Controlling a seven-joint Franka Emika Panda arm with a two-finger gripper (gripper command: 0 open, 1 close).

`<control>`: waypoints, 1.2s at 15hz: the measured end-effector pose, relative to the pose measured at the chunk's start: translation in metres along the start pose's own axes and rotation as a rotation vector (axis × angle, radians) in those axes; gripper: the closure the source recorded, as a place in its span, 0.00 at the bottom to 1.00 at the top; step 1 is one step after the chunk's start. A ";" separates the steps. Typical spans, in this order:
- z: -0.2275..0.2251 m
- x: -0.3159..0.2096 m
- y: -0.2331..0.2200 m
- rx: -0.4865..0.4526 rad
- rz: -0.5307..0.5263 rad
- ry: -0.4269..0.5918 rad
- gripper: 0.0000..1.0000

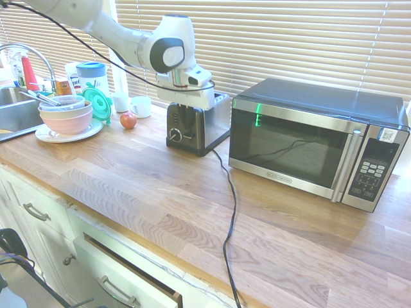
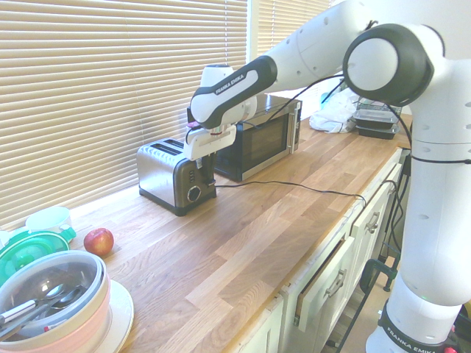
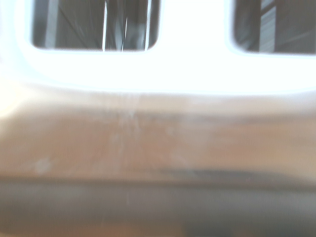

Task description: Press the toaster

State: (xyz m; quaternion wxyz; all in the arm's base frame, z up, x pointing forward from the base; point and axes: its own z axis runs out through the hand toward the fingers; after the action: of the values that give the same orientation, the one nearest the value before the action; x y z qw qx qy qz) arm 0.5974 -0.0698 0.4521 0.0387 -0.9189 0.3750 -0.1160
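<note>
The toaster [image 1: 215, 119] [image 2: 160, 175] stands on the wooden counter by the window blinds, its black end panel with the round knob facing the counter's front. My gripper [image 1: 184, 122] [image 2: 203, 168] hangs straight down at that end panel, just above the knob, where the lever sits. The fingers look shut with nothing held, and they hide the lever. The wrist view is blurred and shows the two toaster slots [image 3: 94, 24] from very close, above wood grain.
A large steel-and-black microwave [image 1: 308, 141] [image 2: 257, 140] stands right beside the toaster. A red apple [image 1: 128, 120] [image 2: 98, 241], stacked bowls on a plate [image 1: 65, 115] [image 2: 51, 294], a white cup [image 1: 140, 106] and the sink [image 1: 16, 106] lie on the other side. A black cable [image 1: 231, 212] crosses the counter.
</note>
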 end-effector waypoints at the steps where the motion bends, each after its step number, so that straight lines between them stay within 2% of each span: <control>1: -0.022 -0.008 0.007 0.014 -0.004 0.020 1.00; 4: -0.053 -0.032 0.033 0.034 -0.001 0.043 1.00; 10: -0.010 -0.091 0.073 0.016 -0.023 0.013 1.00; 15: -0.005 -0.153 0.129 0.000 -0.072 -0.002 1.00; 18: -0.007 -0.170 0.145 -0.003 -0.086 0.003 1.00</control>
State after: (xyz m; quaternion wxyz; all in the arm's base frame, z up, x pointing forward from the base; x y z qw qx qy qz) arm 0.3795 -0.0543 0.4043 0.0318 -0.9340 0.3355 -0.1183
